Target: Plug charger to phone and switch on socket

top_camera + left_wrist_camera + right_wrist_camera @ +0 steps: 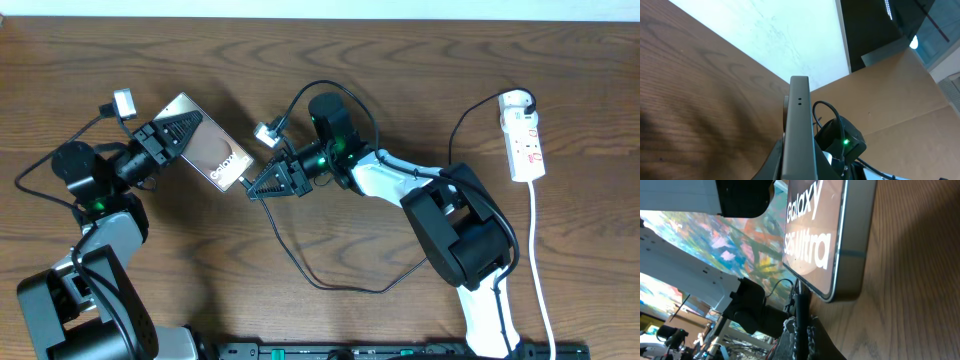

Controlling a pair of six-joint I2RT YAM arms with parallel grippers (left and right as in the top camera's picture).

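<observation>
The phone (218, 157) has a brown face with white "Galaxy" lettering and is held tilted above the table. My left gripper (183, 131) is shut on its far end. In the left wrist view only its grey edge (799, 125) shows between the fingers (798, 172). My right gripper (256, 187) is shut on the charger plug (801, 311), a slim black tip. The tip reaches the phone's near end (812, 240); I cannot tell if it is in the port. The charger cable (330, 285) loops over the table. The white socket (523, 137) lies at the far right, away from both grippers.
The socket's white cord (540, 270) runs down the right side of the wooden table (300, 60). The right arm's white and black body (450, 215) lies between the phone and the socket. A black rail (400, 350) runs along the front edge.
</observation>
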